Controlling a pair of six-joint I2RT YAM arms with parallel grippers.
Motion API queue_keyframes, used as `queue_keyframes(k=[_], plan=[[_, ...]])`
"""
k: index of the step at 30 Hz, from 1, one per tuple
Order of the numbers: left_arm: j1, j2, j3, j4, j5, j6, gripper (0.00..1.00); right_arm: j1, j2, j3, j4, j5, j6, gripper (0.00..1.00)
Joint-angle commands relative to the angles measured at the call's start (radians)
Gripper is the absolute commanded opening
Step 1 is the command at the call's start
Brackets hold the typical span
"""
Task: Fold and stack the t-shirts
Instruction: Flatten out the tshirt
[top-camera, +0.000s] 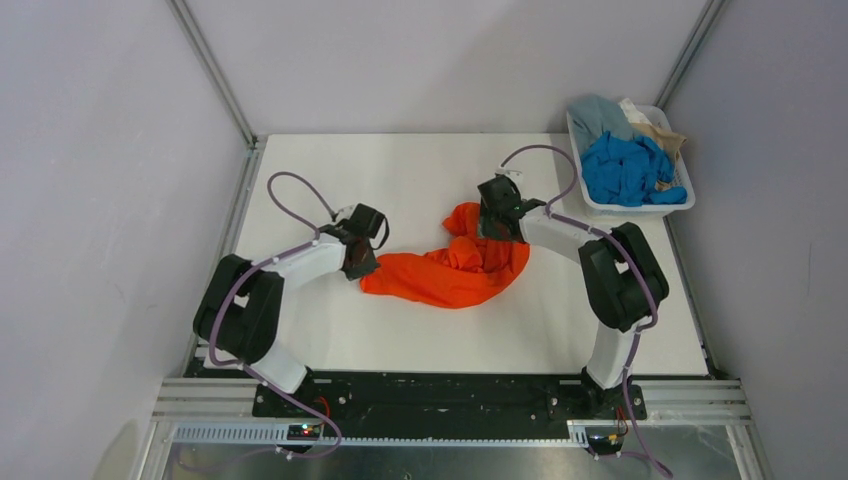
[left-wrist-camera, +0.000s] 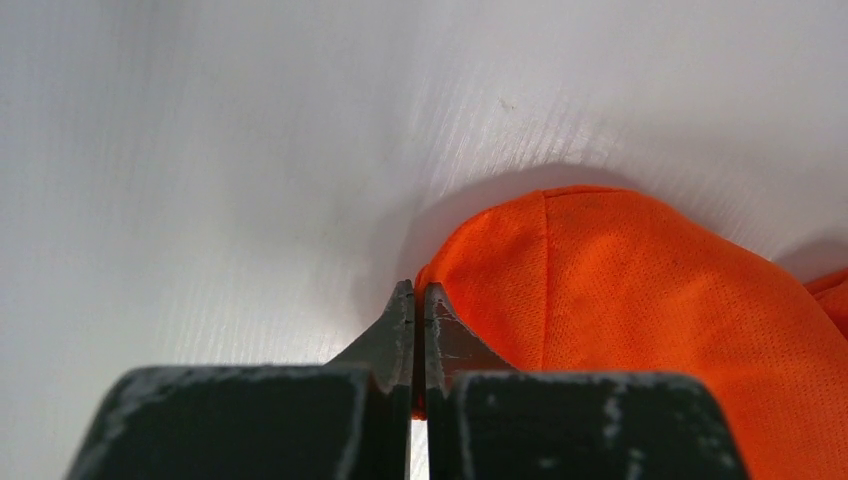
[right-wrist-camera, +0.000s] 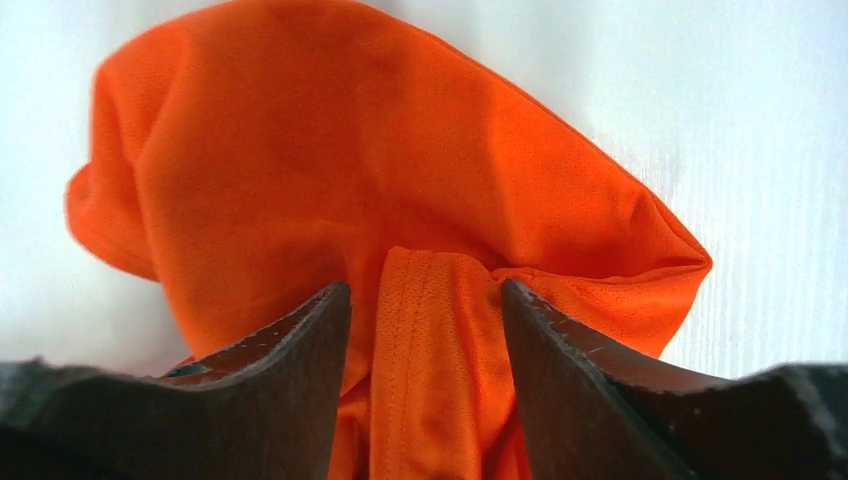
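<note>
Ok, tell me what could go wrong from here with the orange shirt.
1. The left gripper pinches only the very edge of the orange t-shirt, so a pull might slip it free.
2. The right gripper has a bunched fold of the cloth between fingers that stand apart. Whether it is clamped is unclear, and it may catch several layers, leaving the shirt unable to spread flat.
3. The shirt lies crumpled between the arms, so an uneven pull could twist it.
</note>
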Motion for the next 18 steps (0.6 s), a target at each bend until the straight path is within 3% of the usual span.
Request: queue_keyframes(k=[1,3,5,9,18], plan=[[-0.008,-0.062,-0.015,0.012,-0.032,-0.014,0.00,-0.005,0.042,0.033,0.008,0.026,0.045,0.60],[-0.009,-0.078,-0.022,0.015,-0.034,-0.017,0.00,-0.007,0.056,0.033,0.004,0.033,0.061,0.51],[-0.010,-0.095,-0.030,0.019,-0.034,-0.017,0.00,-0.009,0.055,0.033,-0.001,0.048,0.076,0.31],[-0.012,-0.140,-0.044,0.025,-0.042,-0.020,0.00,-0.009,0.000,0.032,-0.034,0.097,0.096,0.02],[-0.013,-0.389,-0.067,0.026,-0.063,-0.023,0.00,0.051,-0.281,0.005,-0.151,0.258,0.067,0.00]])
